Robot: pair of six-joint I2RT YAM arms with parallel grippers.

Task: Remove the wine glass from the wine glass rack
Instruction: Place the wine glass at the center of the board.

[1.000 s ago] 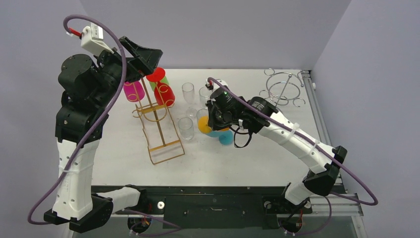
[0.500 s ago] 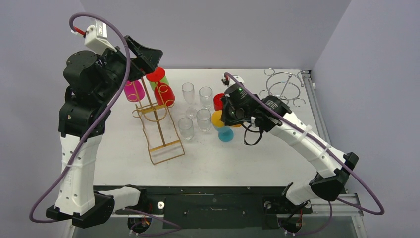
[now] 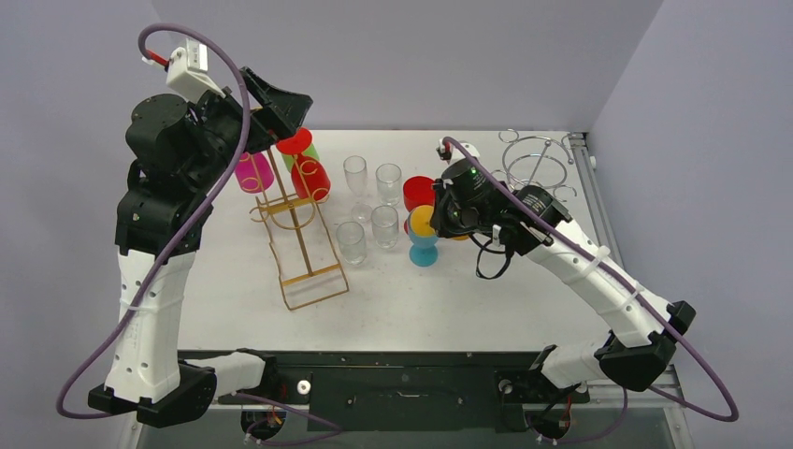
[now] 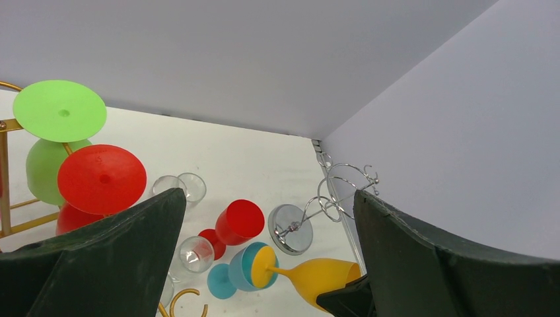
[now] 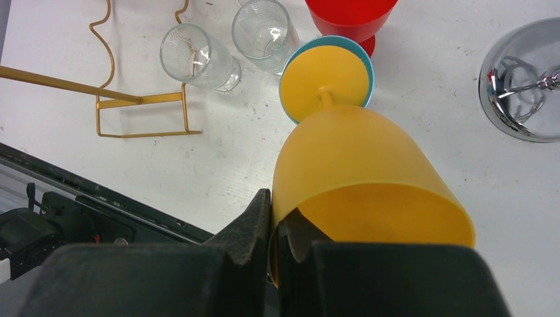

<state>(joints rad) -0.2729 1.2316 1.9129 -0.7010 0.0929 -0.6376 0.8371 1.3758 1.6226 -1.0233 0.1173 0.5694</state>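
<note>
Pinching the rim of the yellow wine glass (image 5: 356, 178), the right gripper (image 5: 272, 214) is closed tight, with only the thin wall of the bowl between its dark fingers (image 5: 254, 221). The glass lies nearly level in this grip, right of centre in the overhead view, stem and foot pointing away from the wrist. It is off the gold rack (image 3: 299, 234) and well apart from it. Its round foot sits directly over a teal glass (image 3: 425, 254); whether the two touch cannot be told. Just beyond stands a red goblet (image 3: 418, 192), and four clear glasses (image 3: 353, 241) are grouped between these and the rack. A chrome wire rack (image 3: 533, 168) occupies the upper right corner of the table (image 3: 449, 309). At the upper left of the overhead view the left gripper (image 3: 281, 98) is raised above the top of the gold rack. Its jaws are spread wide and nothing is between them. In its wrist view the two fingers (image 4: 112, 257) frame the scene from either side. A green glass (image 4: 59, 111), a red glass (image 4: 101, 178) and a pink glass (image 3: 252, 173) hang upside down on the gold rack.
</note>
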